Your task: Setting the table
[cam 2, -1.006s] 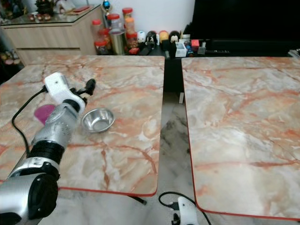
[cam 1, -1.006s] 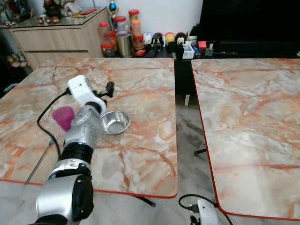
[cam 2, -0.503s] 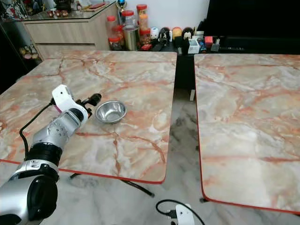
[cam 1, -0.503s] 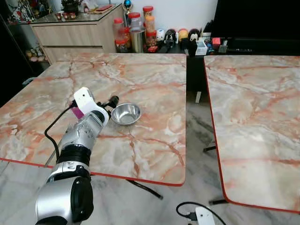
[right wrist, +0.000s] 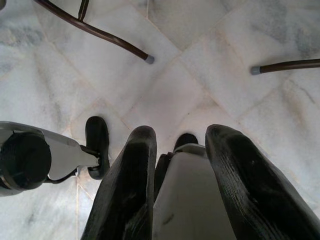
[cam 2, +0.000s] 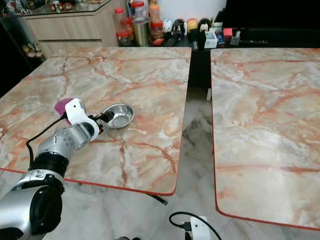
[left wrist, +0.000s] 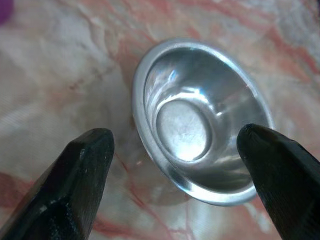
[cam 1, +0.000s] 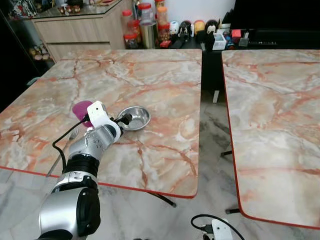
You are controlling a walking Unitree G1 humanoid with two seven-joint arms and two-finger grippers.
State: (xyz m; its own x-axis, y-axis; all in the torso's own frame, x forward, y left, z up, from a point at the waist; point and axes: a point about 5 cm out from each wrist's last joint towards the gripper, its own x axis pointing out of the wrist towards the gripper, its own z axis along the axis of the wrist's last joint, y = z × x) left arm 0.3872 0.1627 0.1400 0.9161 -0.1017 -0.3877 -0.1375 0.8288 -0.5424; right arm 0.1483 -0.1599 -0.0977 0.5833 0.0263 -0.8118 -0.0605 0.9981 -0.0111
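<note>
Left of centre, my left gripper (left wrist: pixel 175 175), fingers spread apart, faces the steel bowl (cam 1: pixel 135 117); right gripper (right wrist: pixel 177 190) hangs idle, fingers parted.

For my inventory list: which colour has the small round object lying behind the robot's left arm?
Purple; the small round object shows best in the left eye view.

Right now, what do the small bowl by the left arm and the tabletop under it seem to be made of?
The small round silver bowl looks like polished metal, probably stainless steel: bright highlights and mirror-like reflections run round its inner wall. The pink-and-cream veined tabletop looks like marble, though its thin red edge suggests a printed laminate. The left gripper is down at table level with jaws open on either side of the bowl.
</note>
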